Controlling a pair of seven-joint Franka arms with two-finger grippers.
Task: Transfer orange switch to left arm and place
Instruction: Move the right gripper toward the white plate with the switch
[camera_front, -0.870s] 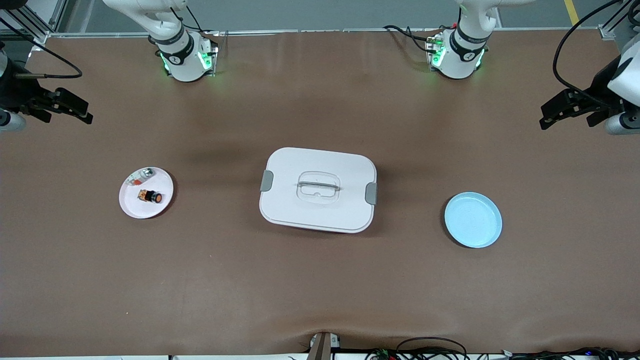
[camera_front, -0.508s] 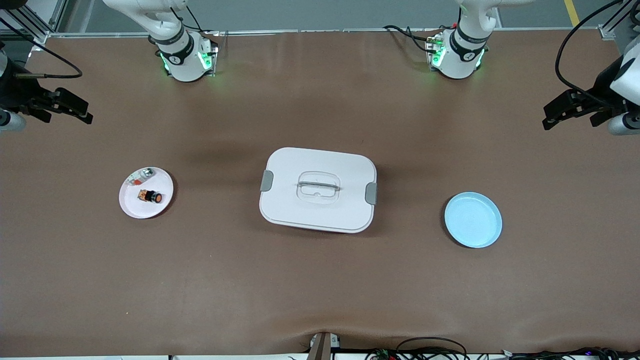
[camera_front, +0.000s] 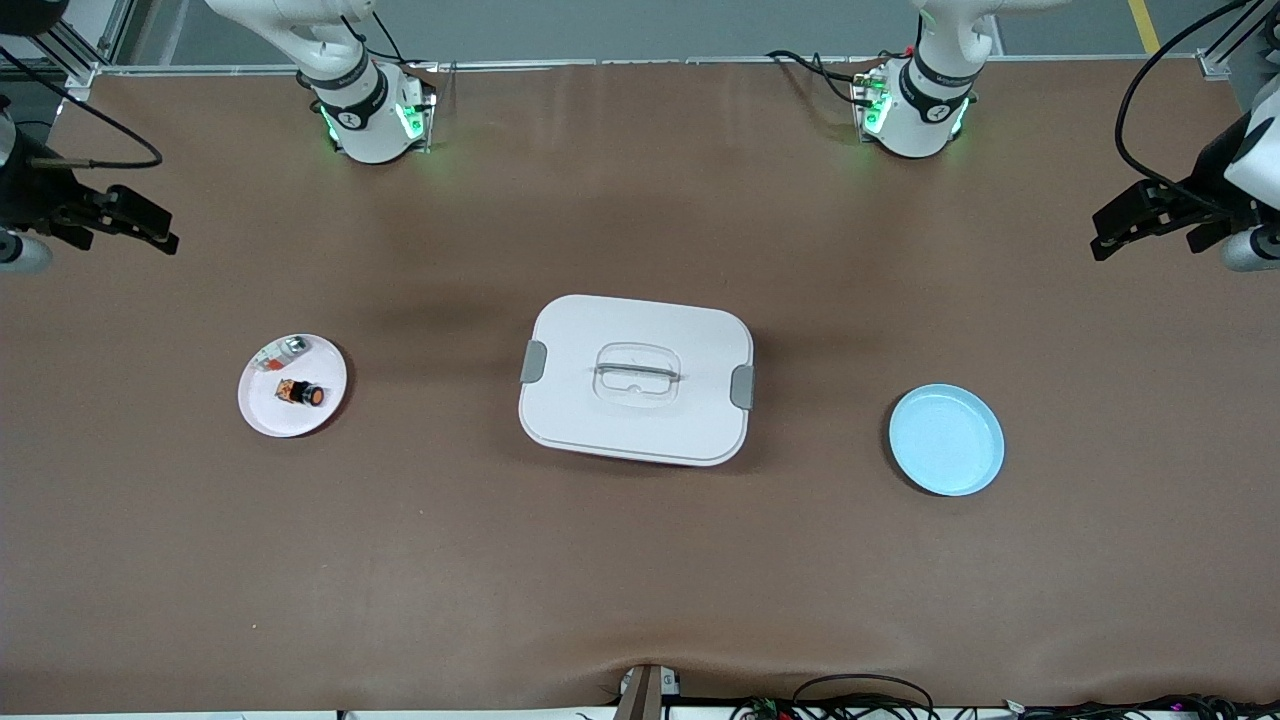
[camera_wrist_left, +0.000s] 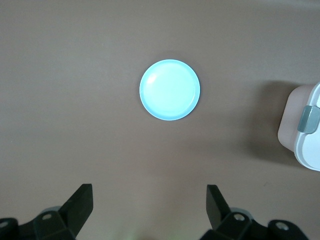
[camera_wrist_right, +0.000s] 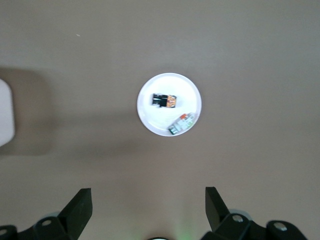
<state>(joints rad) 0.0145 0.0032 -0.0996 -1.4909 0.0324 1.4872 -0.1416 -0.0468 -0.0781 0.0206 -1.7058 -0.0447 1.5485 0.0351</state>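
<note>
Switch (camera_front: 301, 393) lying on white plate (camera_front: 268, 412) toward right arm's end of surface (camera_front: 640, 560), at 9 o'clock from box (camera_front: 636, 379), blue plate (camera_front: 946, 440) at box's 3 o'clock, right gripper (camera_front: 160, 236) and left gripper (camera_front: 1104, 240) high over surface ends, jaws wide open, empty.

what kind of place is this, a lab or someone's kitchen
Most likely a robotics lab or test bench, not a kitchen. Two arms are bolted along one edge of a brown table, metal framing and loose cables ring it, and the props are staged: a white box between a white plate and a blue plate.
</note>
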